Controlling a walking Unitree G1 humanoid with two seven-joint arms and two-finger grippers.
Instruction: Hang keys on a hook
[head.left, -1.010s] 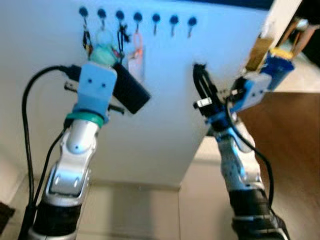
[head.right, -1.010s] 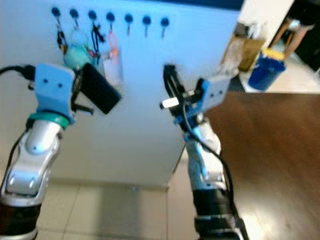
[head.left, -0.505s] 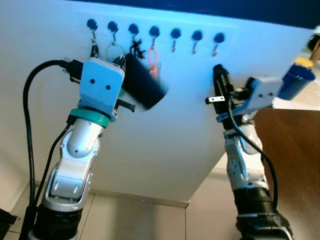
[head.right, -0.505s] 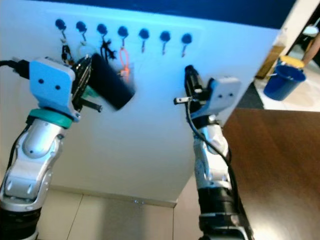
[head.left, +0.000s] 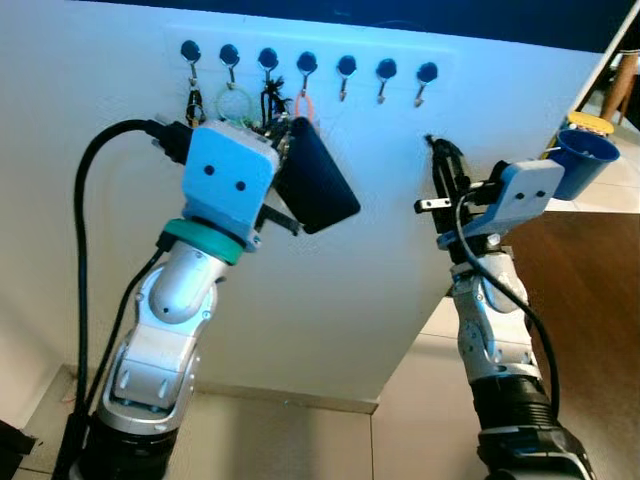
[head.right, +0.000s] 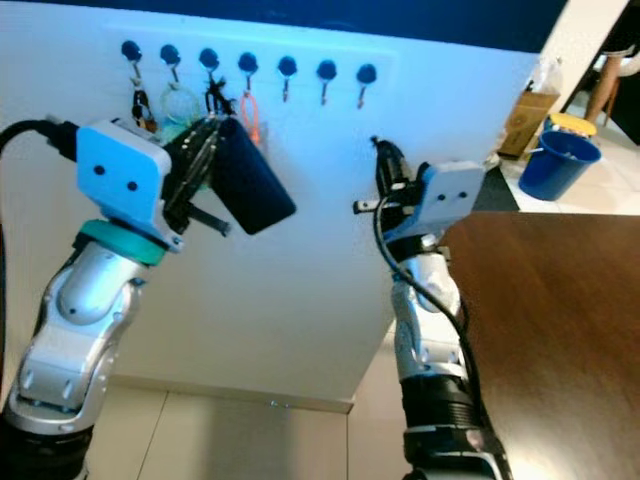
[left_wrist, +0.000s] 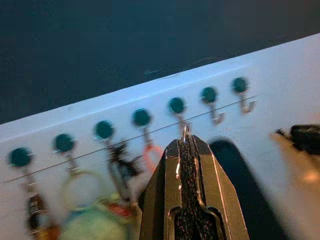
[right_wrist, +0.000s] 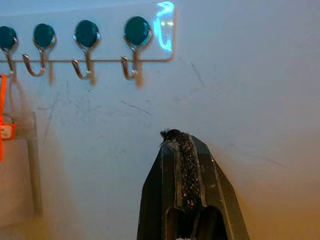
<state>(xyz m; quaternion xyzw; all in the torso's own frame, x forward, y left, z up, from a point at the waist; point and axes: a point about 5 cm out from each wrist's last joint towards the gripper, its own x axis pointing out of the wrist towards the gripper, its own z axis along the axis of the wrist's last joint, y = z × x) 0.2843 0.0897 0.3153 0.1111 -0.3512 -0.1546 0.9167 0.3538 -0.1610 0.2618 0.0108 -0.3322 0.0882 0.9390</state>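
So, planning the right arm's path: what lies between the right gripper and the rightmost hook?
Bare white wall. In the right wrist view, nothing sits between the right gripper and the rightmost hook.

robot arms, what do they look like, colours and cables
Both arms are silver metal with black lower sections. Each wrist carries a light blue box housing; the left one has two dark dots and a green collar beneath. A thick black cable loops beside the left arm, a thinner one along the right. Left pincer and right pincer have long black fingers.

A row of seven dark-capped hooks (head.left: 305, 65) ran along a white wall (head.left: 300, 300). Keys (head.left: 268, 105) and tags hung from the first four. The left gripper (head.left: 259, 132) was raised just below them; the right gripper (head.left: 443, 165) pointed up under the last hook.
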